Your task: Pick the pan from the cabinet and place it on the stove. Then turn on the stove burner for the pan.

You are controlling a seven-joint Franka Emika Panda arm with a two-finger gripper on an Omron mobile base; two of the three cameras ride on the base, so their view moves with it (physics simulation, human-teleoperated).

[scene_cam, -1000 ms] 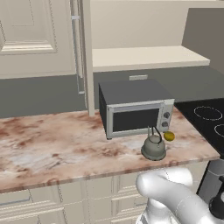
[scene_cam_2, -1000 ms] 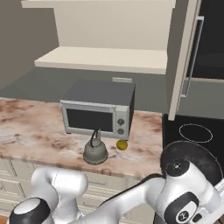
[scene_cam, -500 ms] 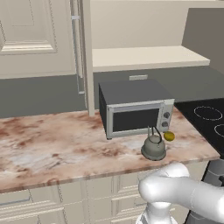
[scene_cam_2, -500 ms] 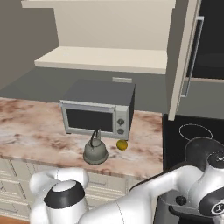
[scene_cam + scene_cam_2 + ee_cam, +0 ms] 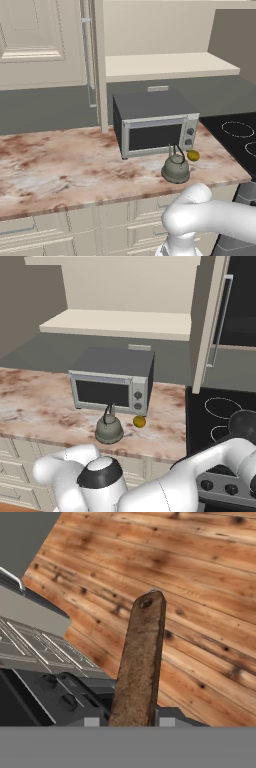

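Your end effector (image 5: pixel 134 722) is closed narrow on the pan's brown handle (image 5: pixel 140 662); in the hand view the handle runs up out of the fingers over a wooden floor (image 5: pixel 200 587), with the stove's front knobs (image 5: pixel 67 701) at lower left. In the right base view the black pan (image 5: pixel 246 423) sits over the stove (image 5: pixel 215 416), by the white rings. On the marble table (image 5: pixel 60 170) you have the microwave (image 5: pixel 155 125), kettle (image 5: pixel 176 167) and a small yellow item (image 5: pixel 193 156) just beside it. The cabinet door (image 5: pixel 212 321) stands open
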